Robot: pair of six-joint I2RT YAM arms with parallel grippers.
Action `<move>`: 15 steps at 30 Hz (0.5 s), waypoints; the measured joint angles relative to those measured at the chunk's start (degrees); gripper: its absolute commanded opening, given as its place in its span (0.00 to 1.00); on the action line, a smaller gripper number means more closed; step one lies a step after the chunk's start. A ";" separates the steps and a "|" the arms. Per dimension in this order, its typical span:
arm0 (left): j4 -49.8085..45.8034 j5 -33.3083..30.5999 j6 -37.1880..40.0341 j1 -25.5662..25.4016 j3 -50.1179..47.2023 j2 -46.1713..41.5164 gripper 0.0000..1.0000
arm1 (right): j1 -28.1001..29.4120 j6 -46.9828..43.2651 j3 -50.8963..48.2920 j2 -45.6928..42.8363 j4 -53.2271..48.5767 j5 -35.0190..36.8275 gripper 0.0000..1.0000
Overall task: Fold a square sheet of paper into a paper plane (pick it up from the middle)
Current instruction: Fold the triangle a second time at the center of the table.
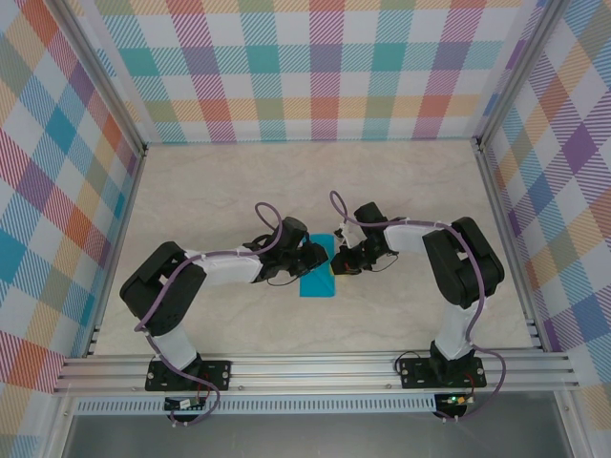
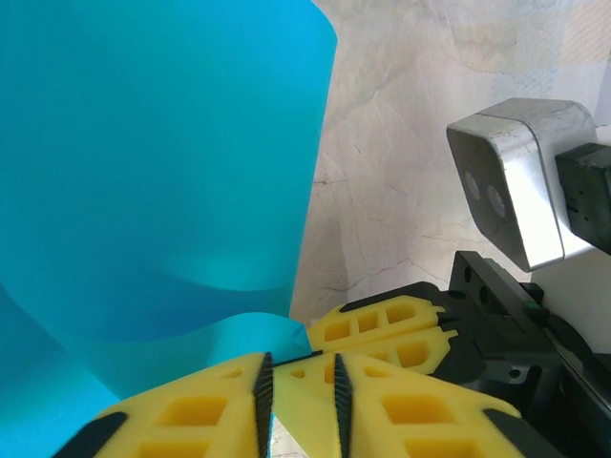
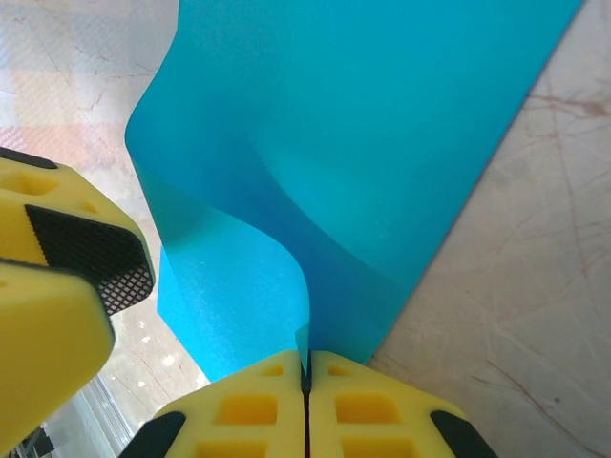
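Top external: marble tabletop [image 1: 239, 181], plaid walls [image 1: 315, 67].

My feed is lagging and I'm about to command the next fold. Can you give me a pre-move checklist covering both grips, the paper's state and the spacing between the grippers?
1. Right gripper grip on the square sheet of paper: ok, jaws shut on its edge.
2. Left gripper grip: not ok, jaws stand apart with no paper seen between them.
3. Sheet lying flat: not ok, the near part curls up off the table in a wave.
4. Sharp crease formed: cannot tell, a soft bend is all that shows.
5. Spacing between grippers: cannot tell, they sit very close together at the sheet.
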 measured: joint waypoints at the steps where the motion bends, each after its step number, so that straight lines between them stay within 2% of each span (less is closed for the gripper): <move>1: 0.22 0.00 -0.15 0.00 0.00 0.17 0.14 | 0.00 0.00 0.00 0.00 0.00 0.09 0.07; 4: 0.44 0.00 -0.20 0.00 -0.22 0.33 0.01 | 0.00 0.00 0.00 0.00 -0.02 0.33 0.07; 15: 0.24 -0.04 -0.15 -0.04 -1.05 0.33 0.00 | 0.00 0.00 0.00 0.00 -0.04 0.39 0.07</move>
